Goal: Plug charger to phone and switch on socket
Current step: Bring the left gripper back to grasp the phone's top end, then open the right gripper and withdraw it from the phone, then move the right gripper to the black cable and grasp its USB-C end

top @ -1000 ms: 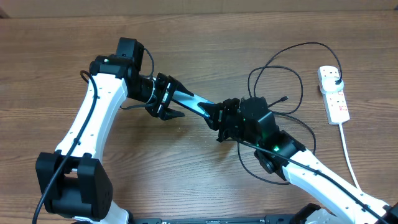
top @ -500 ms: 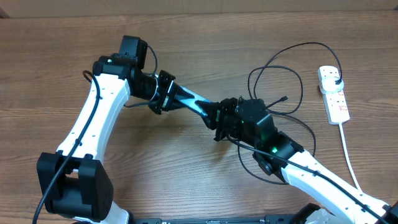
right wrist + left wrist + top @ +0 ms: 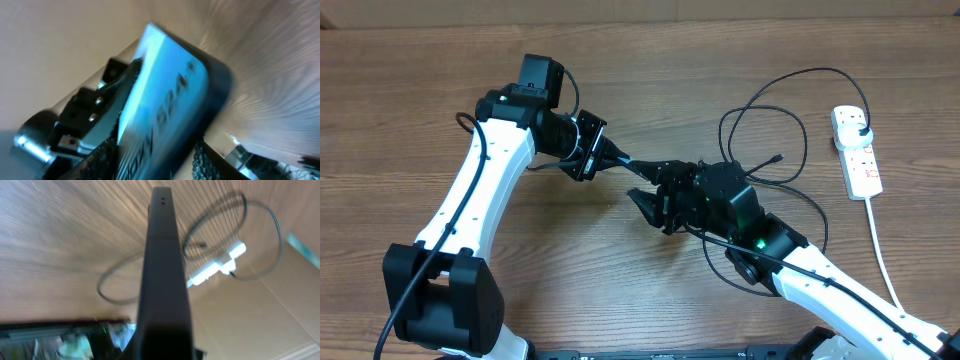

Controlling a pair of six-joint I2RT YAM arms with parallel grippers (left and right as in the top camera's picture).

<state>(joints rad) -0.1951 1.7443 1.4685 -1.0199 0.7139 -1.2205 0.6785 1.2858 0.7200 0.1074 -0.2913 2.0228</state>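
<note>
The phone point(image 3: 638, 163) is held off the table, turned edge-on, so from overhead it shows as a thin dark bar. My left gripper point(image 3: 600, 150) is shut on its left end. The left wrist view looks along the phone's dark edge point(image 3: 162, 270). My right gripper point(image 3: 653, 207) is open beside the phone's other end. The bright blue screen point(image 3: 165, 95) lies between its fingers point(image 3: 210, 162), with a gap on the right side. The charger cable point(image 3: 760, 100) loops on the table at right, its connector tip point(image 3: 778, 157) lying free. The socket point(image 3: 855, 150) lies at far right with the black plug in it.
The socket's thick white cord point(image 3: 880, 250) runs toward the front right edge. Loops of the black cable lie around and under my right arm point(image 3: 790, 250). In the left wrist view the socket point(image 3: 217, 267) and the cable point(image 3: 260, 210) appear beyond the phone. A cardboard wall lines the far edge.
My left gripper closed on the phone. My right gripper opened, released the phone and shifted slightly toward the front.
</note>
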